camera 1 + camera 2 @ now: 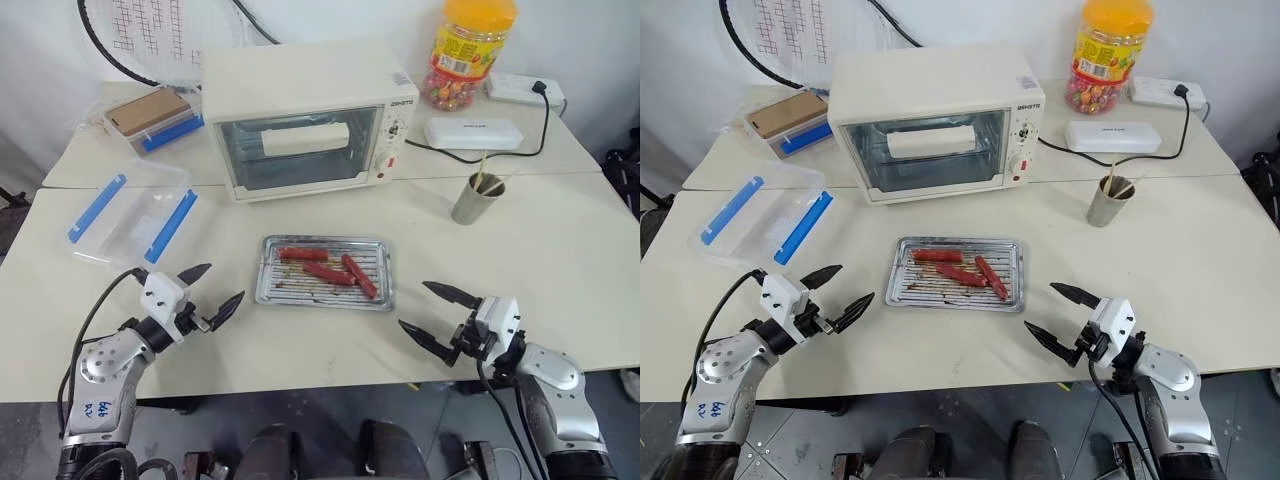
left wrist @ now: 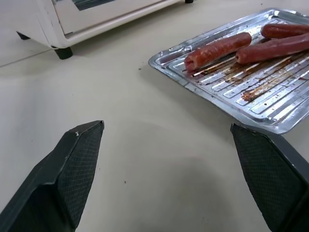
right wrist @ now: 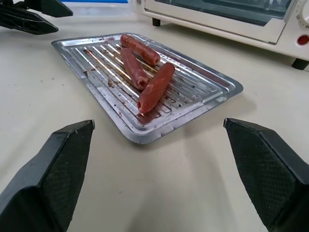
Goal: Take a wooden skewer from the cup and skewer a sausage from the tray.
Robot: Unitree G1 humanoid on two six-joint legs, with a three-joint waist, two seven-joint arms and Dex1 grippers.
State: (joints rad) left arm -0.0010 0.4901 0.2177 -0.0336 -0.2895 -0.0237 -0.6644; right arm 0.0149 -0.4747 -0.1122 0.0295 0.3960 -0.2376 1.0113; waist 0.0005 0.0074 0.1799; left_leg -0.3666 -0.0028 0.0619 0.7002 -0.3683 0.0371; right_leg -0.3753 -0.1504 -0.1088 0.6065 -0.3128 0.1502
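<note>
Tray: shallow ridged silver metal baking tray (image 1: 275, 285) at the middle of the cream bench (image 1: 560, 250), three red sausages (image 1: 330, 271) lying in it.
Cup: small brushed-steel cup (image 1: 475, 200) with wooden skewers (image 1: 482, 174), at 2 o'clock from the tray, well apart.
Left pincer (image 1: 205, 293): fingers apart, empty, at 9 o'clock of the tray.
Right pincer (image 1: 433, 312): fingers apart, empty, at 4 o'clock of the tray.

Thin wooden skewers (image 1: 485, 176) in the small brushed-steel cup (image 1: 476, 199) too small to count, lower ends hidden inside, printed label on the orange-lidded clear candy jar (image 1: 467, 52) illegible
</note>
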